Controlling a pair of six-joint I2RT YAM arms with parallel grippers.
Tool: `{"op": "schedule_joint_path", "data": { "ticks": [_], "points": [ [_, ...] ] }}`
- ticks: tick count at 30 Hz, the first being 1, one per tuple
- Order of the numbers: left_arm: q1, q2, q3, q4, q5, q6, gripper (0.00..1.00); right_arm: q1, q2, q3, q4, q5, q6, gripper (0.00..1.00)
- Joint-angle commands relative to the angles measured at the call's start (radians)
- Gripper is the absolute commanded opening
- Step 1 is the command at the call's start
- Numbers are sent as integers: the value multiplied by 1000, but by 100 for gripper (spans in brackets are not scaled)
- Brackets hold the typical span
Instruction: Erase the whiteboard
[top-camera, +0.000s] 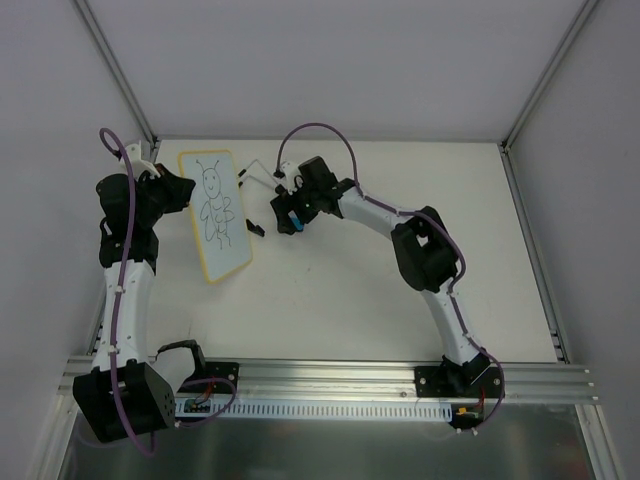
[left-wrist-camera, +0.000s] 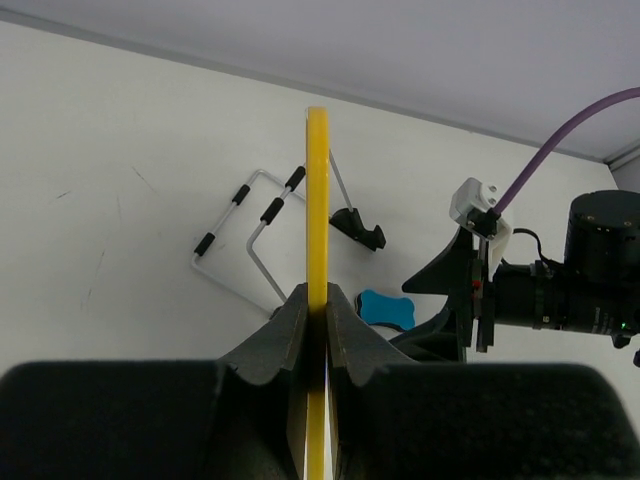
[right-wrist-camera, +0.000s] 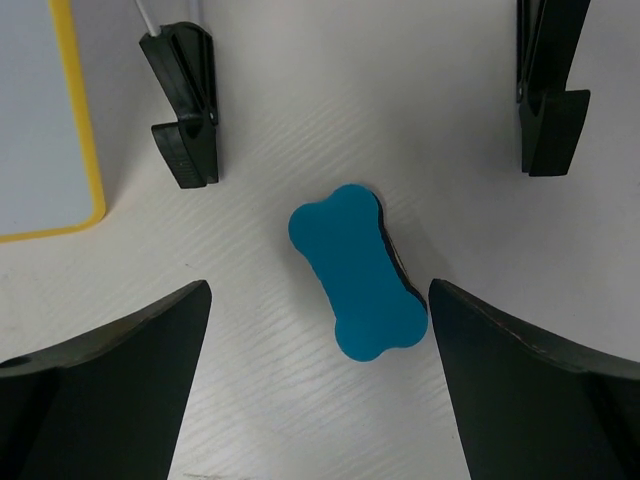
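Note:
The whiteboard (top-camera: 215, 212), white with a yellow frame and a black bug doodle, is held up off the table at the back left. My left gripper (top-camera: 182, 190) is shut on its left edge; in the left wrist view the yellow frame (left-wrist-camera: 317, 200) runs edge-on between my closed fingers. A blue bone-shaped eraser (right-wrist-camera: 357, 270) lies flat on the table. My right gripper (right-wrist-camera: 320, 330) is open and hovers over it, one finger on each side, the right finger close to it. The eraser also shows in the top view (top-camera: 293, 219) and the left wrist view (left-wrist-camera: 386, 309).
A wire stand with black tips (left-wrist-camera: 250, 235) lies on the table behind the board. Two black feet (right-wrist-camera: 185, 100) (right-wrist-camera: 550, 90) lie beyond the eraser. The board's yellow corner (right-wrist-camera: 80, 150) is at the left of the right wrist view. White walls enclose the table.

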Motion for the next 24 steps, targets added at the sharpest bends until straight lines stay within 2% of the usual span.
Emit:
{"op": "schedule_joint_path", "data": {
  "ticks": [1, 4, 12, 15, 19, 24],
  "points": [
    [-5, -43, 37, 71, 11, 2, 0, 5, 34, 101, -77, 21, 33, 95],
    [-5, -40, 38, 66, 16, 1, 0, 8, 67, 138, -125, -2, 45, 84],
    [-5, -42, 41, 61, 23, 2, 0, 27, 63, 68, -154, 1, 42, 76],
    [-5, -42, 41, 61, 23, 1, 0, 34, 38, 40, -151, 24, 25, 68],
    [-5, -43, 40, 61, 32, -3, 0, 34, 0, -18, -85, 75, 48, 63],
    [-5, -40, 40, 61, 35, -6, 0, 45, -43, -72, 13, 194, 99, 64]
  ]
}}
